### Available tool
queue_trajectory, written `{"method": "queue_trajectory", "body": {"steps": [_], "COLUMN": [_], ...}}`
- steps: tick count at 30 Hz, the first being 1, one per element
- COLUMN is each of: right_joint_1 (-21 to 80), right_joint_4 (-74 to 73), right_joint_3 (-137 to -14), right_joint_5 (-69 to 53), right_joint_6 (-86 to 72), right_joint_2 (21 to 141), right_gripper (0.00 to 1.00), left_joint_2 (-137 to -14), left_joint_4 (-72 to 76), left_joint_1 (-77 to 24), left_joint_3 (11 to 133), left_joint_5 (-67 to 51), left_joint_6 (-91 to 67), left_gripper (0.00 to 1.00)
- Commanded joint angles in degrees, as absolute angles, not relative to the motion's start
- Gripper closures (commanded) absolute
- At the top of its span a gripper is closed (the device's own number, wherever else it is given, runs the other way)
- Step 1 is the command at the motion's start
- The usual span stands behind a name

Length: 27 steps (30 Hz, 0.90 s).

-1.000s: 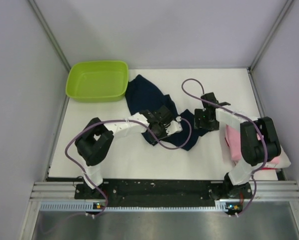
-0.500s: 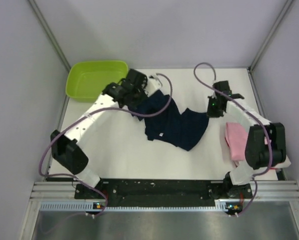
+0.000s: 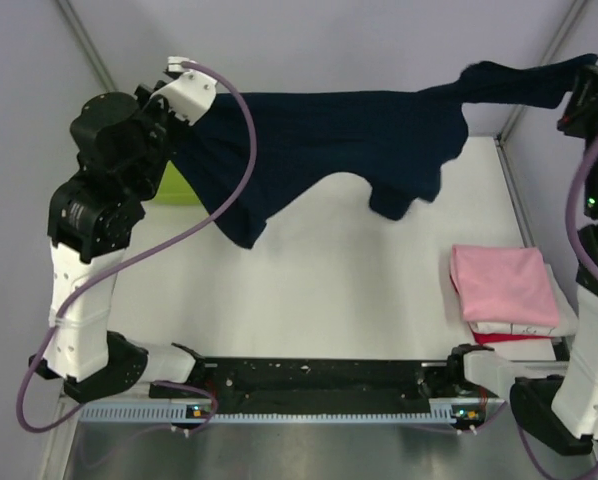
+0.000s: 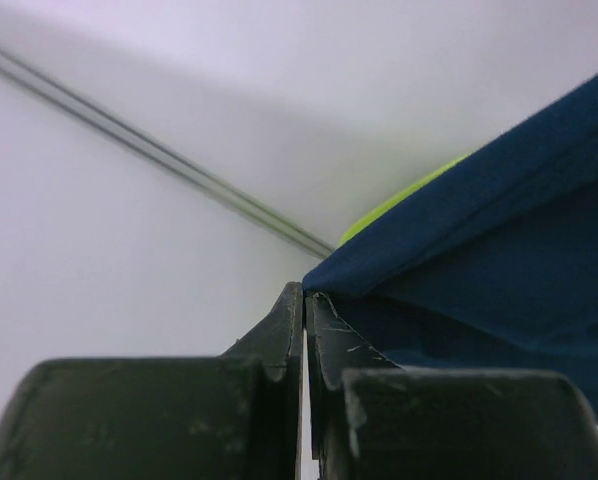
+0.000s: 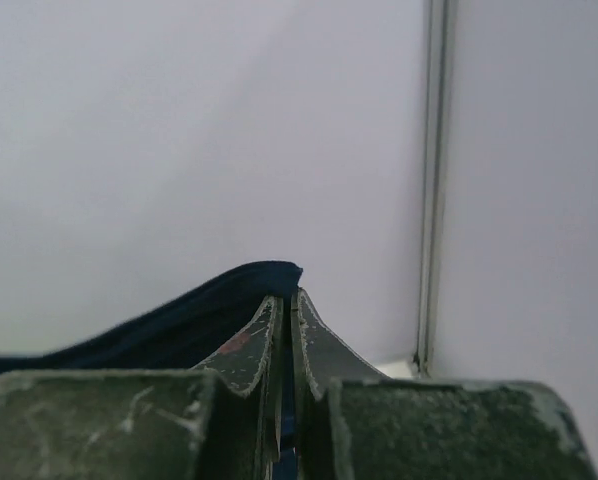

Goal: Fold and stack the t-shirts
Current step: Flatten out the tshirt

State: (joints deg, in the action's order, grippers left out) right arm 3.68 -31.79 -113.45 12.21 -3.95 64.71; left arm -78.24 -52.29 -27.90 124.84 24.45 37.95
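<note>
A dark navy t-shirt [image 3: 329, 140] hangs stretched in the air above the far half of the table, held at both ends. My left gripper [image 3: 194, 105] is raised at the far left and shut on one corner; the left wrist view shows its tips [image 4: 305, 295] pinching the navy cloth [image 4: 499, 230]. High at the far right, my right gripper [image 3: 577, 95] is shut on the other end, and its tips [image 5: 285, 297] clamp a navy hem [image 5: 179, 325]. On the table at the near right lies a folded stack: a pink t-shirt [image 3: 504, 283] over a white one [image 3: 499, 327] and a red one [image 3: 519, 338].
The lime green tub [image 3: 174, 185] stands at the far left, mostly hidden behind the left arm and the hanging shirt, and a sliver of it [image 4: 399, 200] shows in the left wrist view. Grey walls with metal rails close in the sides and back.
Both arms have risen and spread far apart, lifting the navy shirt off the table and pulling it out wide. The right gripper has shut on the cloth.
</note>
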Motion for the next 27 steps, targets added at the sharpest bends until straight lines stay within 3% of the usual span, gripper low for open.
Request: {"method": "queue_trajectory", "body": {"steps": [1, 10, 15, 20, 24, 27], "right_joint_1": [3.52, 3.52, 0.27, -7.20, -7.47, -8.00], "right_joint_4": [-33.49, -33.31, -33.22, -32.35, -26.74, -22.68], "right_joint_3": [-118.55, -121.10, -133.30, -149.29, -151.53, -151.08], "right_joint_5": [17.40, 16.87, 16.44, 9.85, 10.89, 13.26], "right_joint_6": [3.07, 7.11, 8.88, 0.45, 1.31, 3.94], "right_joint_2": [63.46, 70.47, 86.36, 99.30, 99.50, 97.30], "right_gripper": [1.00, 1.00, 1.00, 1.00, 1.00, 1.00], "left_joint_2": [-76.38, -80.93, -91.56, -104.74, -110.56, -111.88], "left_joint_4": [-52.29, -47.30, -34.14, -15.16, -2.22, -0.44], "left_joint_1": [-27.51, -27.42, -26.28, -24.18, -23.03, -22.94], "left_joint_3": [126.56, 123.32, 124.62, 137.52, 143.44, 143.26], "left_joint_5": [30.85, 25.85, 25.83, 31.54, 31.73, 30.33], "left_joint_6": [42.01, 42.01, 43.77, 47.89, 53.16, 55.55], "left_gripper": [1.00, 1.00, 1.00, 1.00, 1.00, 1.00]}}
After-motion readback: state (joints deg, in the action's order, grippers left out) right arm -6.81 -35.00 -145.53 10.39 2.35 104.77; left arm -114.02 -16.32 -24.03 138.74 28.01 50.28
